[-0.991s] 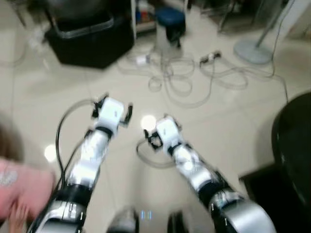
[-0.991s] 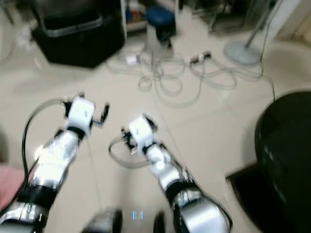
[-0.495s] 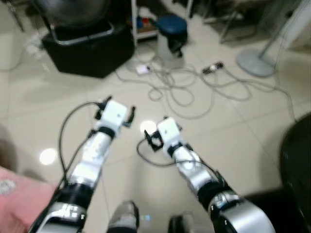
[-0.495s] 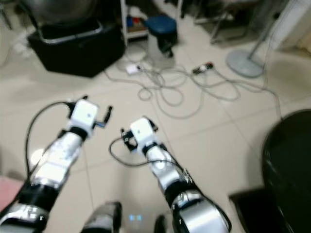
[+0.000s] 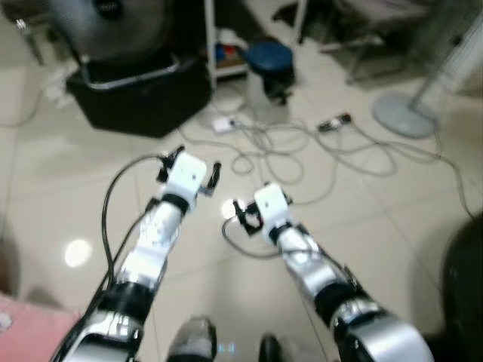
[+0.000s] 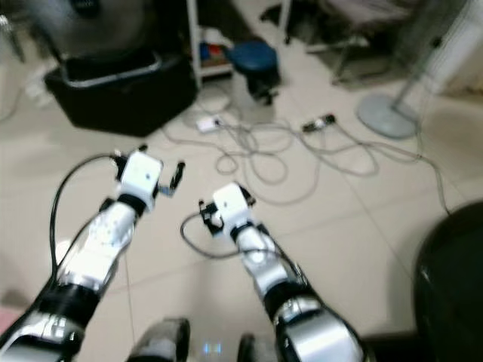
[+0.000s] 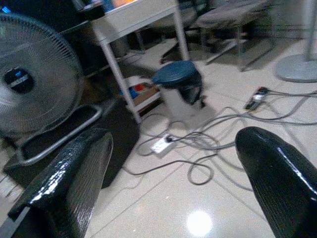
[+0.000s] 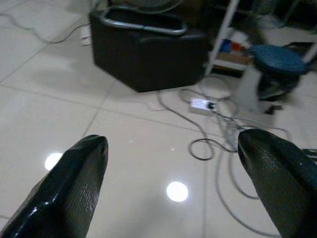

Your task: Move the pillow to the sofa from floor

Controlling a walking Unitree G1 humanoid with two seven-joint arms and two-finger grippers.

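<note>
left gripper and right gripper held forward at 12 o'clock over bare tile, fingers spread wide, nothing held, likely carried ready while searching. pink shape at 7 o'clock floor edge, possibly pillow; cannot tell. cable tangle ahead.

R claw open above tiles, nr black bin.

Glossy cream floor tiles carry a tangle of pale grey cables and a white power strip. A black box with a silver rim sits beside a grey bin with a dark blue lid. A pink fabric patch shows at lower left.
</note>
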